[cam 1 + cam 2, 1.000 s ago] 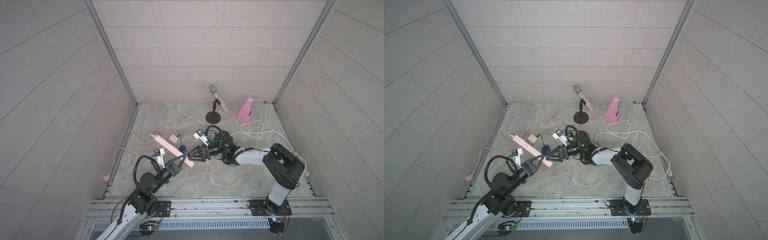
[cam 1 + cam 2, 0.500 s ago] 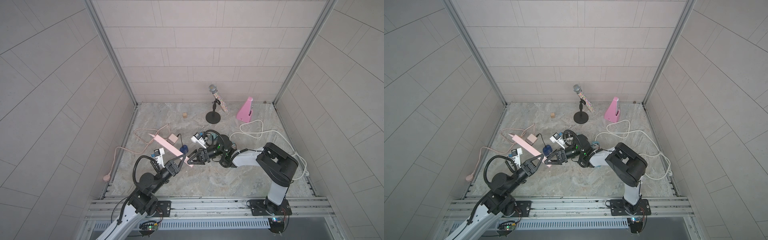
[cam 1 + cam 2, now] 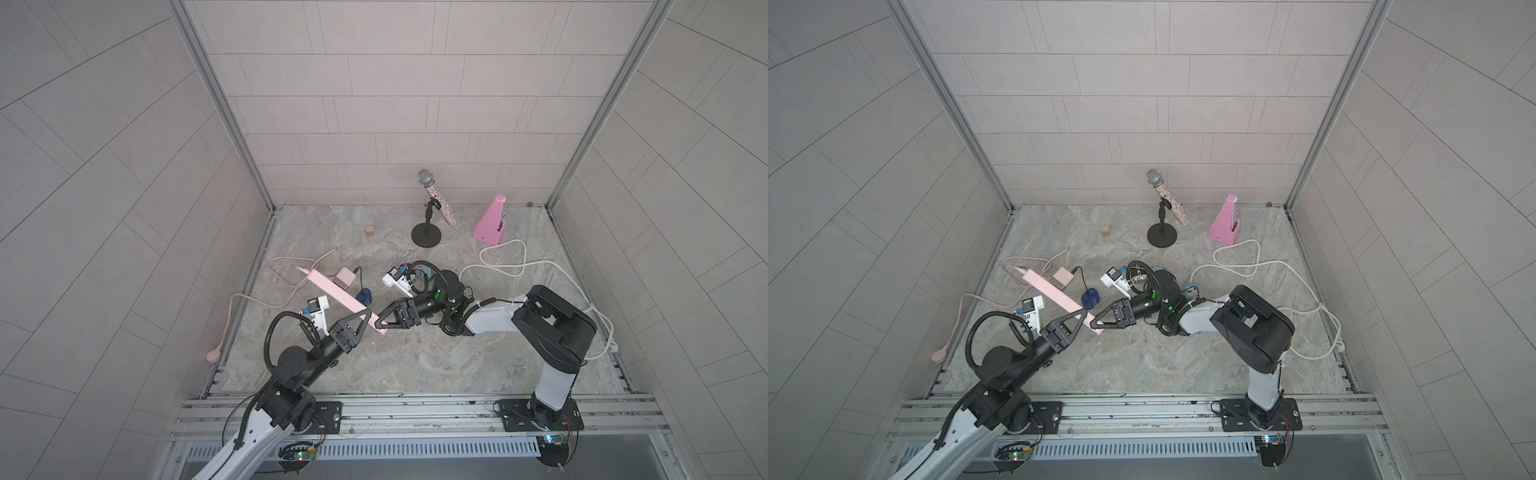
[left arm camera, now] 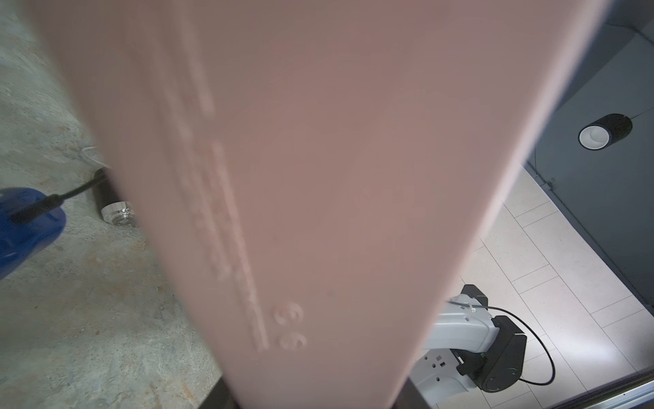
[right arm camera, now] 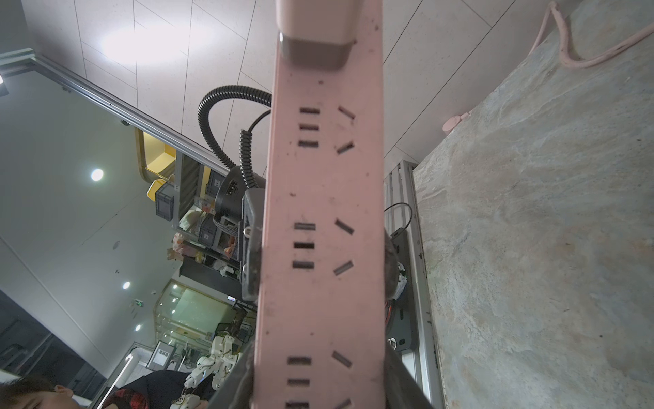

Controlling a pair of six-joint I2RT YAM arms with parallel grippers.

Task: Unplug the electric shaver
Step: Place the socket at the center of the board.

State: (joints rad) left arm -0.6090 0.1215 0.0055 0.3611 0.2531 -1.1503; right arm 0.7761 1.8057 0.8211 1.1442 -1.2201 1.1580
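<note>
Running along the power strip clamped by left jaws and right jaws, embossed lettering blurs unreadably.

In both top views the left arm rises from its base at 7 o'clock and stretches low toward 1 o'clock, bent at the elbow. The left claw is clamped across the pink power strip, with one finger on each long edge.

The right arm stands up from its base at 5 o'clock and folds at its black upper joint. Its white forearm runs low over the bench toward 9 o'clock. The right claw takes the strip's 5 o'clock end from the opposite side. In the right wrist view its fingers lie against both edges. The two claws sit just beside each other, nearly tip to tip.
</note>
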